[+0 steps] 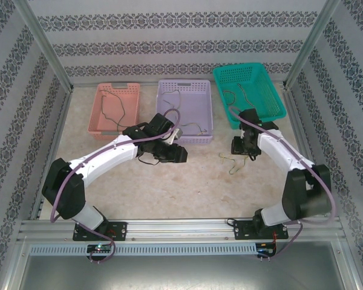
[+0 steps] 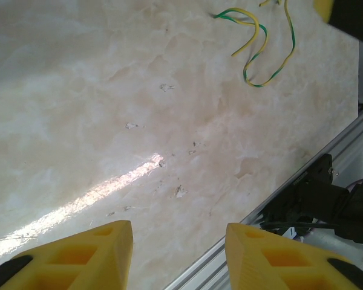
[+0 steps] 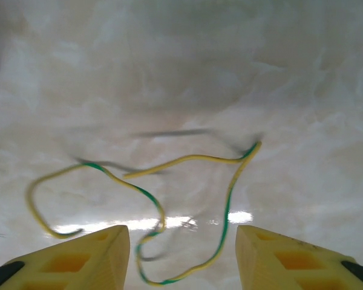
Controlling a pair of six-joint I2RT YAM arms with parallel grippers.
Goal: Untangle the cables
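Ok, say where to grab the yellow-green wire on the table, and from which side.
Grip the yellow-green wire on its straight run below the sharp bend, from above with the right gripper: that stretch is a single strand, clear of the loops' crossing.

The pale marbled bench (image 1: 169,187) carried three containers in a row along its far edge: a pink basket (image 1: 95,115) on the left, a lilac basket (image 1: 207,109) in the middle and a teal basket (image 1: 239,74) of open mesh on the right, turned a little askew. The pink and lilac stood just beside each other. Patterned wallpaper (image 1: 181,36) covered the walls behind and at both sides. An aluminium rail (image 1: 181,228) ran along the near edge. A streak of glare (image 2: 109,190) lay across the bench.
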